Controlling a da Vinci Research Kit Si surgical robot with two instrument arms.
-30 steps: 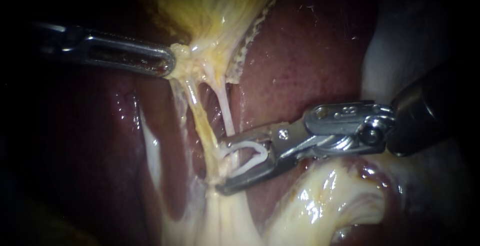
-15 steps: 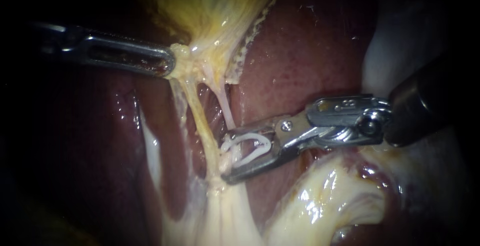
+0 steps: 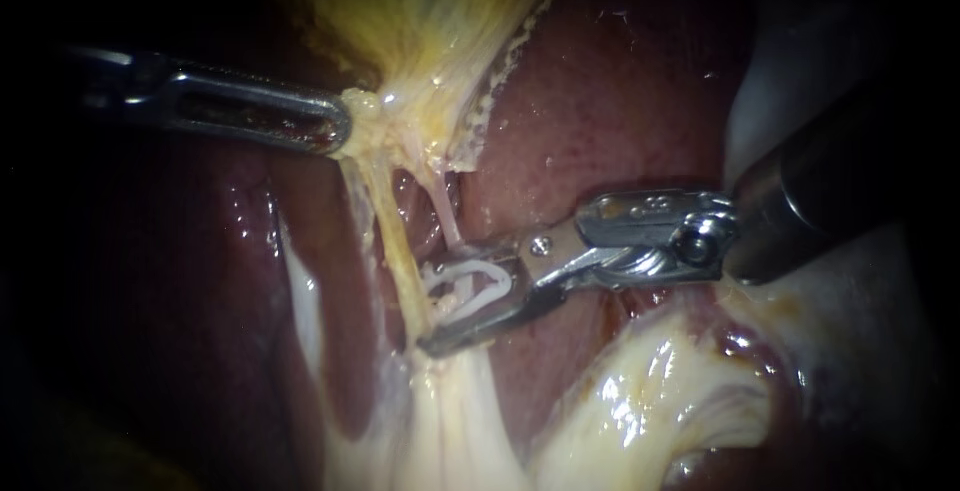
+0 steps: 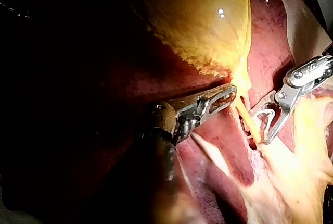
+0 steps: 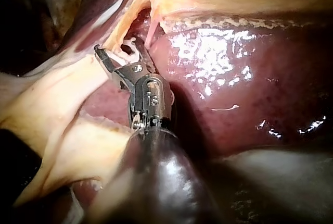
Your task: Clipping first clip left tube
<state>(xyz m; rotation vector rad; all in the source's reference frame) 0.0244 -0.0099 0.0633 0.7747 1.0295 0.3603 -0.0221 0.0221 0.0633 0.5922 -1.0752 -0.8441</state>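
Left tube [image 3: 398, 241], yellowish and taut, runs its long axis from the neck of the gallbladder [image 3: 430, 21] at the far end down and slightly right to pale tissue at the near end, with the liver [image 3: 600, 101] behind it. The thinner, paler right tube [image 3: 447, 219] lies just beside it on the right. The right instrument [image 3: 430, 309] enters from the right and lies roughly crosswise to the left tube. Its jaws stand wide apart and carry an open white clip [image 3: 497, 273], one leg seated along each jaw. The jaw tips are at the tube's right edge, so the tube lies just left of the clip's mouth. Whether it already sits between the legs cannot be told. The left instrument [image 3: 340, 126], farther up, has its jaws closed on gallbladder tissue at the neck, holding the tube stretched. The right instrument is therefore much the nearer to the clipping site. Stamped marks on its wrist are not transcribed, and no other writing or label is visible.
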